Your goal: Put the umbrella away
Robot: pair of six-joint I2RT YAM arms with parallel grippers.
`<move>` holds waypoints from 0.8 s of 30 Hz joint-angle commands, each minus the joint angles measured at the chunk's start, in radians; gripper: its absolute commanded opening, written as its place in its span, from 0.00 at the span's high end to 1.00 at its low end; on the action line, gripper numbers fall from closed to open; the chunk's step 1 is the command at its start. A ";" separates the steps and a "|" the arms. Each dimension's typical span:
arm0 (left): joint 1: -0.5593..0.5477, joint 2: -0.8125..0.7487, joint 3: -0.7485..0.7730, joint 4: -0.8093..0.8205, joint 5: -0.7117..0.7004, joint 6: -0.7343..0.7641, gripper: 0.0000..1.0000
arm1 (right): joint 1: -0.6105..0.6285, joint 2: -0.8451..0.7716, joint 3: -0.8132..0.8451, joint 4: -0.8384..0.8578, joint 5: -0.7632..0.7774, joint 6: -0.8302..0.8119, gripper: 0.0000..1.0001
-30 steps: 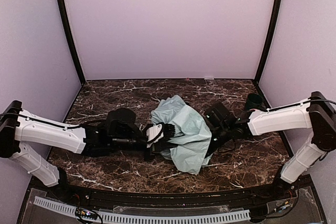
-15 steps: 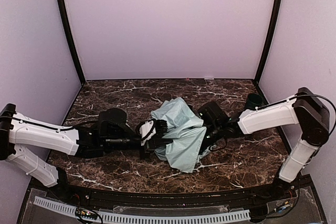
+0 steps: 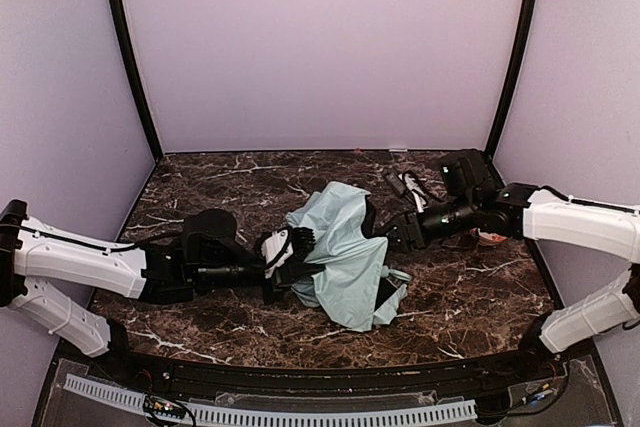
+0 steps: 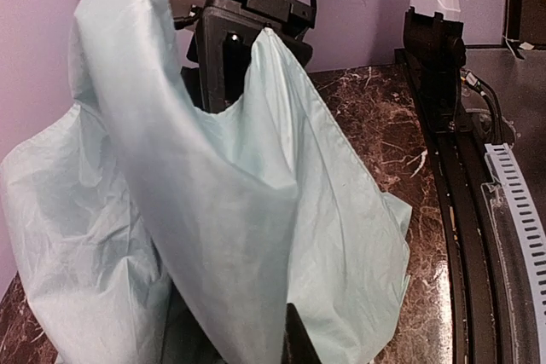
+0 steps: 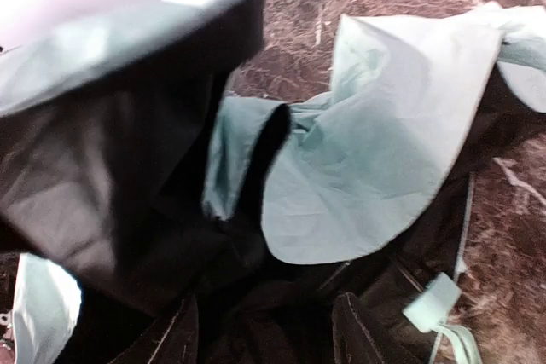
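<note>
The umbrella (image 3: 345, 247) lies half folded at mid-table, with loose pale mint canopy and black underside. My left gripper (image 3: 292, 252) is at its left end, shut on it. In the left wrist view the canopy (image 4: 213, 210) drapes over the gripper and only one black fingertip (image 4: 295, 343) shows. My right gripper (image 3: 392, 235) is at the umbrella's right side. In the right wrist view its fingers (image 5: 175, 338) stand partly closed around bunched black fabric, with mint canopy (image 5: 375, 168) beyond. A small mint tab with a thin cord (image 5: 433, 303) lies to the right.
The orange-and-white bowl (image 3: 490, 239) peeks out from under the right forearm at the table's right side. The dark green cup is hidden. Black corner posts (image 3: 510, 57) and purple walls close off the back and sides. The table's front rail (image 4: 478, 210) runs along the near edge.
The right arm has swung up and back toward the far right, its gripper staying at the canopy. The canopy's top fold stands higher. The left gripper has shifted slightly left with the umbrella's end.
</note>
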State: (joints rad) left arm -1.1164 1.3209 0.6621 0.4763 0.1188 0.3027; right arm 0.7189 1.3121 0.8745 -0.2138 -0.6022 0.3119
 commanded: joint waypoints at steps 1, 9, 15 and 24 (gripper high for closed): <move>0.003 -0.016 -0.025 0.016 0.007 -0.013 1.00 | -0.044 -0.061 -0.013 -0.083 0.142 -0.043 0.44; 0.004 0.084 -0.022 0.039 -0.018 0.006 1.00 | -0.092 0.073 0.071 -0.086 0.397 -0.030 0.38; 0.020 0.225 0.084 0.013 -0.033 0.003 1.00 | -0.095 0.101 0.059 -0.032 0.325 -0.034 0.38; 0.056 0.323 0.107 -0.005 0.048 0.011 0.73 | -0.094 0.062 0.006 -0.083 0.396 -0.044 0.36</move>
State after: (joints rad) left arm -1.0721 1.6066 0.7383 0.5285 0.1280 0.3080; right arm 0.6273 1.3640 0.8902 -0.2901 -0.2523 0.2718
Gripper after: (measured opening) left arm 0.135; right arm 0.639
